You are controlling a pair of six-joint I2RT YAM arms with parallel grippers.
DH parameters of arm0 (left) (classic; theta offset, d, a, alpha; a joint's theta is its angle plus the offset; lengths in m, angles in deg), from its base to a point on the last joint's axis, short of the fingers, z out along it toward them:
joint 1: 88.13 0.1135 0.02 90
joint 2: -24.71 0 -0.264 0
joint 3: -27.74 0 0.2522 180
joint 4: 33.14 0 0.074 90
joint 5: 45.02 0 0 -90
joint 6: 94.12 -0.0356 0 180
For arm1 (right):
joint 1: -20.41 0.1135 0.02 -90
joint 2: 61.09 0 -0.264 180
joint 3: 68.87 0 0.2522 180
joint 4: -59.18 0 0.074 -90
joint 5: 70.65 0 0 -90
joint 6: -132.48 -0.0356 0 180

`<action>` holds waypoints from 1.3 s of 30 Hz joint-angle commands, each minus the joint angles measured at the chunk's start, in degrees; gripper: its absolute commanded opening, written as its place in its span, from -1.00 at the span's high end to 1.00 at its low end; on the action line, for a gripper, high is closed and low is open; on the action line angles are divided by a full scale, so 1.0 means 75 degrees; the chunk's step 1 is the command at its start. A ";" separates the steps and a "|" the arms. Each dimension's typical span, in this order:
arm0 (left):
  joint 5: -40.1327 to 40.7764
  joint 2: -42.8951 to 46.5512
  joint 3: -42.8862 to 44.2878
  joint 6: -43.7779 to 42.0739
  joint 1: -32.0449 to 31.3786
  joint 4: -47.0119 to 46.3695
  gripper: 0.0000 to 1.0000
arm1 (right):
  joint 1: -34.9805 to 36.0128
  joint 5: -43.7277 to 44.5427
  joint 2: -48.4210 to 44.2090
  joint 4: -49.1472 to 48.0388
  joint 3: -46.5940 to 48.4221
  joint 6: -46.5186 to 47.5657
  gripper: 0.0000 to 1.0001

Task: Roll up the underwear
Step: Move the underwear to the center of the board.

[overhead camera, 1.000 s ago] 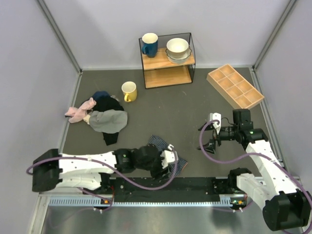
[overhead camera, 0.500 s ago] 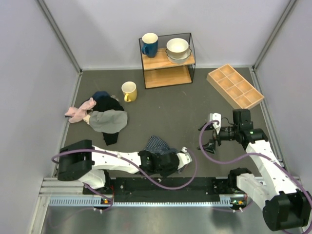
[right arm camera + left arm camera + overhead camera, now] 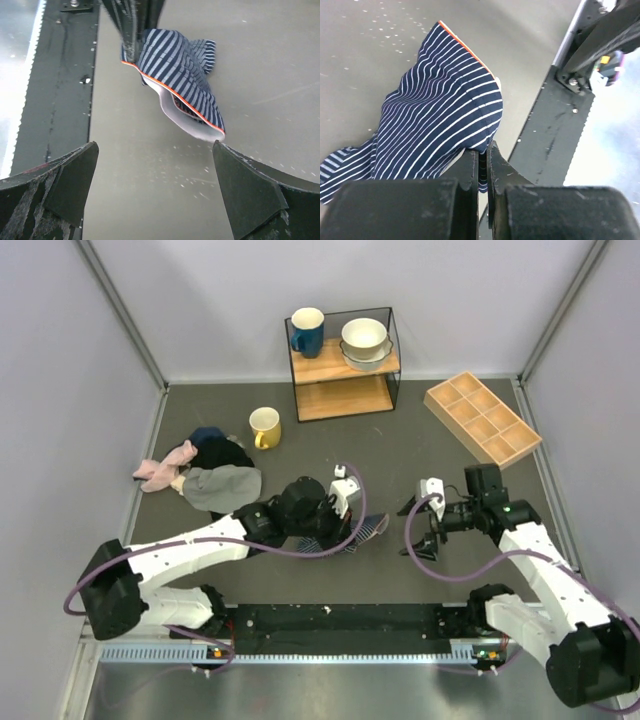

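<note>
table (image 3: 400,455): dark grey | far middle: wire rack (image 3: 335,398) | beside it: yellow mug (image 3: 265,427) | far right: divided wooden tray (image 3: 470,405) | left: heap of pink cloth (image 3: 160,468), grey cloth (image 3: 222,488), dark cloth (image 3: 222,452) | centre: striped underwear (image 3: 368,528), partly resting

Navy underwear (image 3: 366,529) with thin white stripes, looks soft and floppy. Pinched at one edge by the left end effector (image 3: 484,155), clamped tight on the fabric. Held up at that end, then droops and spreads out wider toward the far side, low over the counter (image 3: 400,440); can't really tell if it touches. Folded over itself into a loose pouch shape, not rolled at all yet. Shows a thin orange-red trim along the open edge and a pale grey inside. Sits around the middle of the counter, a bit toward the near side, between the two arms.
</note>
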 commanded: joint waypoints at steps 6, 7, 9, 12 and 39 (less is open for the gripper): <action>-0.2634 -0.0523 0.0506 0.1046 0.0819 -0.1309 1.00 | 0.1415 0.1075 0.0948 -0.1832 0.0231 -0.1300 -0.98; -0.2716 -0.0558 0.0507 0.1116 0.0843 -0.1588 1.00 | 0.1497 0.1495 0.1089 -0.1984 0.0277 -0.1406 -0.98; -0.2903 -0.0617 0.0495 0.1280 0.0890 -0.1707 1.00 | 0.1707 0.1710 0.1253 -0.2127 0.0359 -0.1559 -0.87; -0.3150 -0.0710 0.0378 0.1538 0.0995 -0.1988 1.00 | 0.2023 0.1839 0.1430 -0.2103 0.0570 -0.1723 -0.52; -0.4384 -0.1588 0.0424 0.3882 0.2657 -0.3958 0.67 | 0.2142 0.3592 0.2856 0.1676 0.4670 -0.1838 0.73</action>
